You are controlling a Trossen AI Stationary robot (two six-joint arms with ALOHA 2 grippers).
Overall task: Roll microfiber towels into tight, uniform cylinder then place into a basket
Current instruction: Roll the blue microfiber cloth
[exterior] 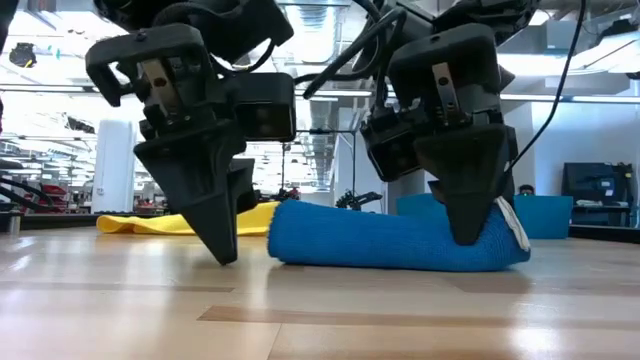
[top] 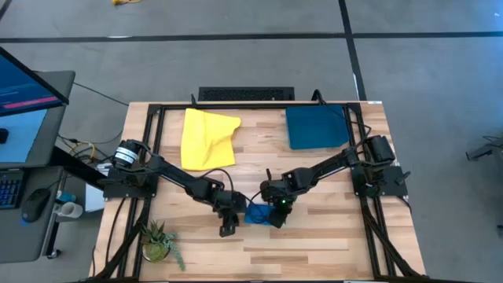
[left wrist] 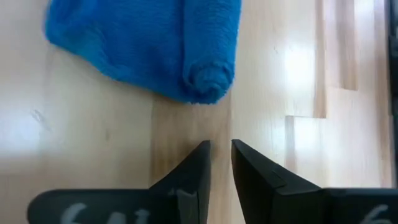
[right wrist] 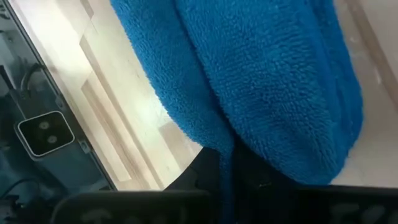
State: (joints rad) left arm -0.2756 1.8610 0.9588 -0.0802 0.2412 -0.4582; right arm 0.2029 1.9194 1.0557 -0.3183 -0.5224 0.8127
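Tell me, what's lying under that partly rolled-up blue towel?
Only the bare wooden table shows under the blue towel. The right gripper presses into its far end, so anything beneath that end is hidden.

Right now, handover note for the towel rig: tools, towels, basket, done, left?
Left tool: empty, jaws nearly closed with a slim gap, tips at the table just off the blue towel.
Right tool: shut on the blue towel's other end.
Blue towel: partly rolled, lying mid-table near the front.
Yellow towel: unrolled, crumpled, back left.
Basket: back right, nothing in it.
Done: blue roll started.
Left: finish and basket the blue roll, then roll and basket the yellow towel.
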